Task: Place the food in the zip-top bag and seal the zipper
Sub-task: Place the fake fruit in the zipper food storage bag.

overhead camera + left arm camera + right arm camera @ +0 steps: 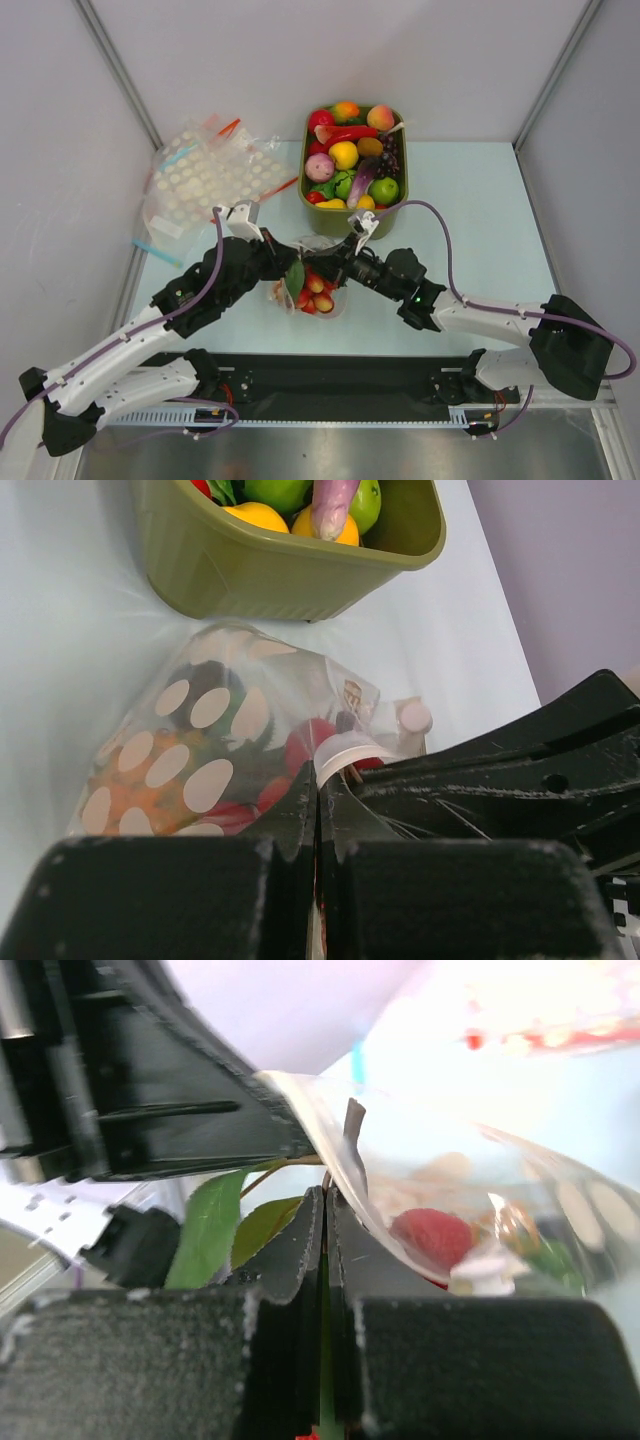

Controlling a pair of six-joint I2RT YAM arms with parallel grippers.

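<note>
Both arms are angled inward over the middle of the pale blue table [480,220]; their tips are brought together above the zip-top bag [322,300].

- Left gripper [318,780]: the fingers are pressed flat together with no gap visible, and the bag's upper edge is pinched at their tips.
- Right gripper [327,1200]: the fingers are likewise closed tight. A thin brown stem is caught at the tips and stands up just above them.
- In the top view the two grippers are seen almost touching each other, the left one on the left of the bag's top edge and the right one on the right.

Zip-top bag: it is found at the table's centre, just in front of the olive-green bin [260,575] and apart from it. White oval dots are seen on its clear film in the left wrist view. The lower part is resting on the table and the upper edge is lifted by the left grip.

Zipper [345,750]: a pale whitish strip is seen curling beside the left fingertips. Whether it is pressed shut along its length cannot be told.

Food [315,290]: red pieces and an orange-yellow piece are seen through the film, inside the bag. A green leaf [210,1235] is seen beside the right fingers.

More toy fruit and vegetables are piled in the bin. A heap of dotted bags [205,180] is lying at the table's far left.
</note>
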